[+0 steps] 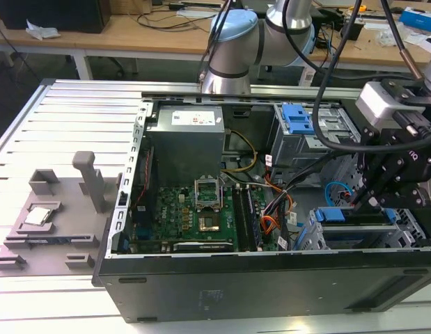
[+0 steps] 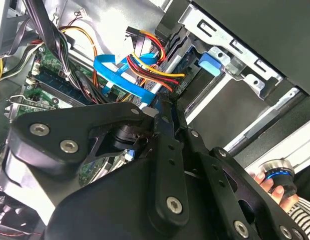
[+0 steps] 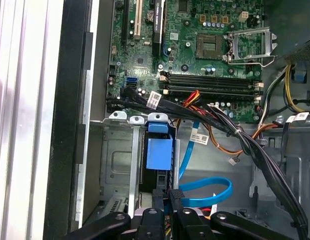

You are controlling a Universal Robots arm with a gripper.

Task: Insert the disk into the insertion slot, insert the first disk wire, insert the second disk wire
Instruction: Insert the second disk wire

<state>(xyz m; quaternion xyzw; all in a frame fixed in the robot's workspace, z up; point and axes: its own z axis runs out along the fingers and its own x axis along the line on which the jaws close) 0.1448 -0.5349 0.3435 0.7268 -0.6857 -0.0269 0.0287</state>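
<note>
One black robot gripper (image 1: 363,200) hangs over the corner of one open black computer case (image 1: 201,292) on the exterior view's right. The gripper is pressed nearly together, and most likely pinches something.

One disk, a flat drive in a bright blue plastic carrier (image 1: 354,215), sits in one insertion slot, the silver sheet-metal drive cage bay (image 1: 314,236) at the near corner of the case, directly below the gripper. In that view, the blue plastic parts include the carrier, and a blue lever on a grey metal cage (image 1: 299,120) farther back. One green motherboard (image 1: 184,216) and one grey box-shaped power supply (image 1: 184,142) fill the rest of the case. One grey moulded tray (image 1: 55,216) lies outside it on the ribbed metal table (image 1: 76,111).

The first wrist view looks down past the gripper (image 3: 167,196) onto the carrier's blue tab (image 3: 159,152) between the bay's silver walls (image 3: 117,160). One flat blue cable (image 3: 207,186) loops just beside the gripper, and one bundle of black, red and orange wires (image 3: 220,122) crosses above the bay.

The second wrist view adds one person's hand (image 2: 276,187) holding a round dark knob with a blue ring (image 2: 276,172) outside the case.
</note>
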